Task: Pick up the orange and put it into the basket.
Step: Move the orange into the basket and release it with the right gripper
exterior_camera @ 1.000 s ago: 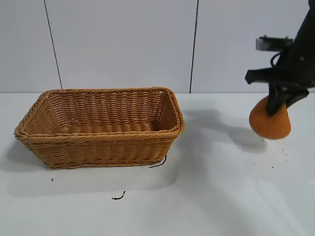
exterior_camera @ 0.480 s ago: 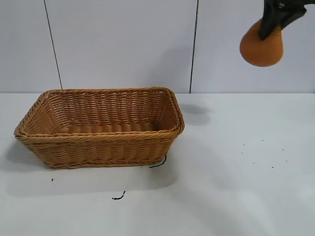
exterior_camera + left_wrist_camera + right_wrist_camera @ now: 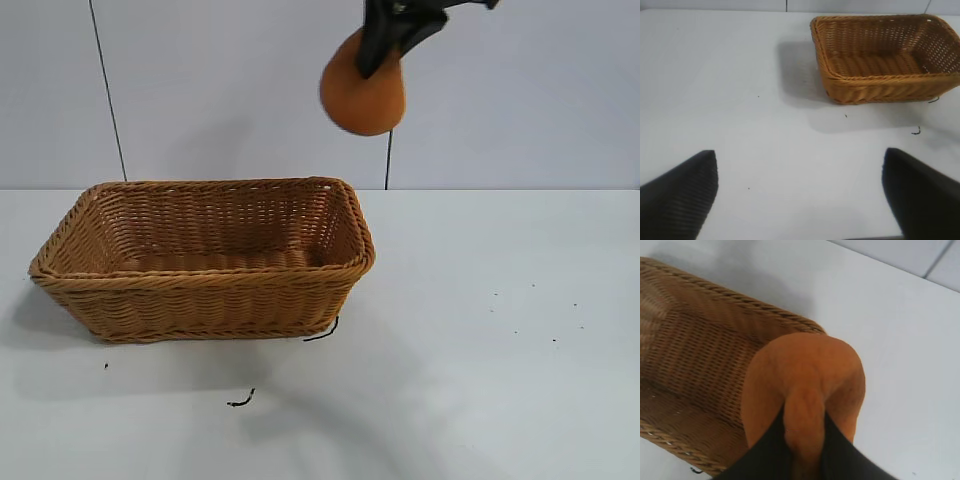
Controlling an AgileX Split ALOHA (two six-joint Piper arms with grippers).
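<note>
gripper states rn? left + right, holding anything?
Left gripper: open, empty, parked over bare table short of the basket.
Right gripper: shut on the orange by its neck, high above the basket's right end.

Counted items: one orange point(image 3: 363, 97), held aloft at 12 o'clock in the exterior view; one basket point(image 3: 205, 280), woven wicker, at 9 o'clock on one white table point(image 3: 480, 380). Two grippers were in view: the right gripper point(image 3: 378, 55), closed on the orange's neck, and the left gripper point(image 3: 800, 192), whose two dark fingers point(image 3: 682, 192) stood spread. Two short dark threads point(image 3: 240, 401) lay at 6 o'clock of the basket.
</note>
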